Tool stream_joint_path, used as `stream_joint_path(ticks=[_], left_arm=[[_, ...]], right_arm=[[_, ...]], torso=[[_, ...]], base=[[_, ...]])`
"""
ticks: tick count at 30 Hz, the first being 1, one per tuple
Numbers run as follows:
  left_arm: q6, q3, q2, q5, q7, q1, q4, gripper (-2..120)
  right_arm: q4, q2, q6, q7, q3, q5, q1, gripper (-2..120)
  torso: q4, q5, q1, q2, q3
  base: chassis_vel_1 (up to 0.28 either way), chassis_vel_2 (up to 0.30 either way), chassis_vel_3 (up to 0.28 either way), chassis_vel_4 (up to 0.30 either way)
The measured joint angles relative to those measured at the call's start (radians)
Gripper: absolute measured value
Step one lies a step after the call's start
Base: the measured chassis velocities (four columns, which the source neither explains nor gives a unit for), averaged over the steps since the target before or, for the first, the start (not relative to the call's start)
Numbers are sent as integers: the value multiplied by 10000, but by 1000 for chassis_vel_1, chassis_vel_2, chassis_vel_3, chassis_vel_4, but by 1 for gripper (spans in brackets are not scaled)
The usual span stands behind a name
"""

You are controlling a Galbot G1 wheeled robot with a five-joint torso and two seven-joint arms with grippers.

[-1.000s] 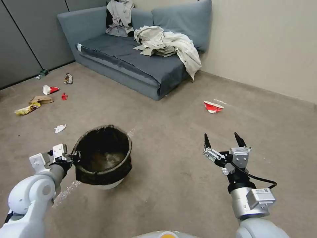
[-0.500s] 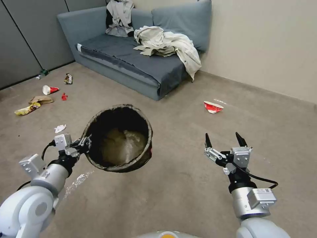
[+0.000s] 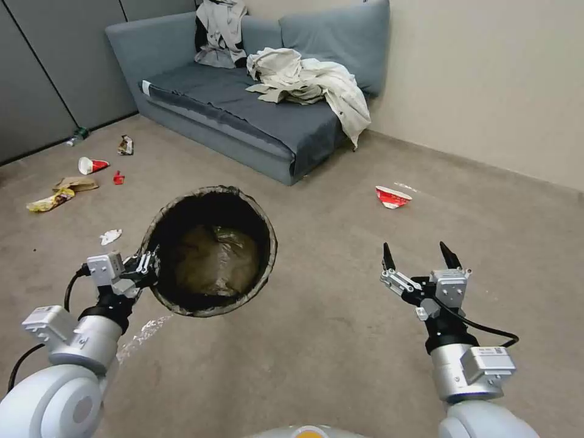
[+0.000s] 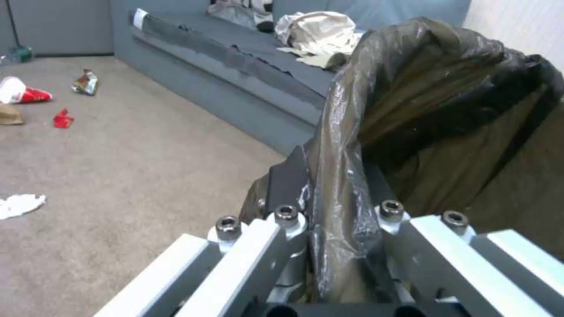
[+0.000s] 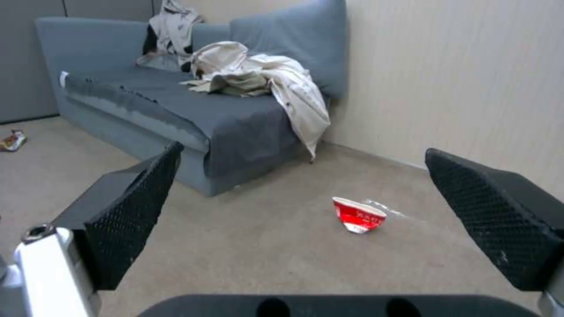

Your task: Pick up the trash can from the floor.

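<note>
Trash can [image 3: 210,252] lifted clear of the floor [image 3: 316,340], gripped at its rim by the robot's left pincer [image 3: 146,267].

The bin hung tilted at about 10 o'clock from the robot's base, its round mouth facing the head camera, so the pick-up looked essentially done, with only a steady hold left. Its crinkled, glossy dark bag folded over the rim, and the wrist view showed the left pincer's black fingers [image 4: 289,178] clamped on that film [image 4: 341,176]. The right pincer [image 3: 420,264] waited at 2 o'clock, spread wide and empty, its pads [image 5: 138,211] finely knurled. Beyond lay short-pile beige carpet, a crushed red-and-white paper cup [image 3: 392,196] and a grey-blue sofa [image 3: 243,103] draped with pale clothing.
</note>
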Motion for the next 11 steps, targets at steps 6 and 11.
stream_joint_path(ticks=[6, 11], left_arm=[[47, 2, 6, -21, 0, -24, -10, 5], [58, 1, 88, -34, -1, -43, 73, 5]], right_arm=[[52, 37, 0, -3, 65, -23, -19, 100], [65, 56, 10, 14, 149, 3, -16, 100]], torso=[[1, 0, 0, 0, 0], [0, 0, 0, 0, 0]], base=[[0, 0, 0, 0], [0, 0, 0, 0]])
